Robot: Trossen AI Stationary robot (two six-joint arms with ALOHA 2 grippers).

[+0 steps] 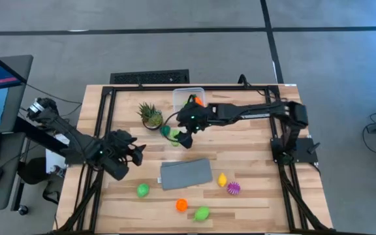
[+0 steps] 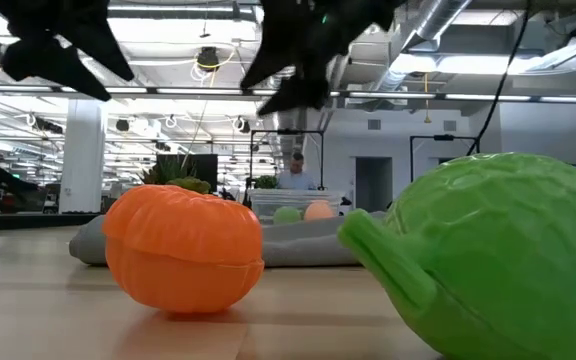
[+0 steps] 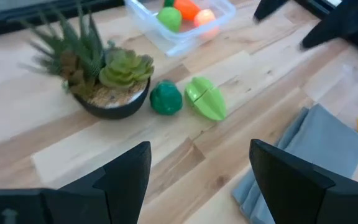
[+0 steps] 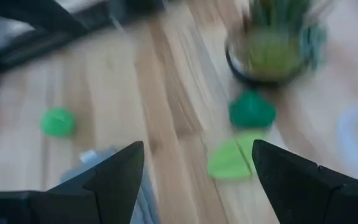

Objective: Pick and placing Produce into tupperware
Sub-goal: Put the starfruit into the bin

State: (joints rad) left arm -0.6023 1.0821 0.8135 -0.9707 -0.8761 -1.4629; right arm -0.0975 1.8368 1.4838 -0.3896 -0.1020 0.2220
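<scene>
A pale wooden counter stands on a grey floor, with a desk and screen off its left side. At the far edge sits the clear tub, already holding a green piece and orange ones. Beside it is a potted plant. The right pincer hangs with its fingers spread wide and empty over a dark green piece and a light green piece, which lie just beside the plant. The left pincer waits near the counter's left side, fingers apart and holding nothing. A grey cloth lies mid-counter; near it are a yellow piece, a spiky purple one, an orange one and two green ones, perhaps a pear and a cabbage.
</scene>
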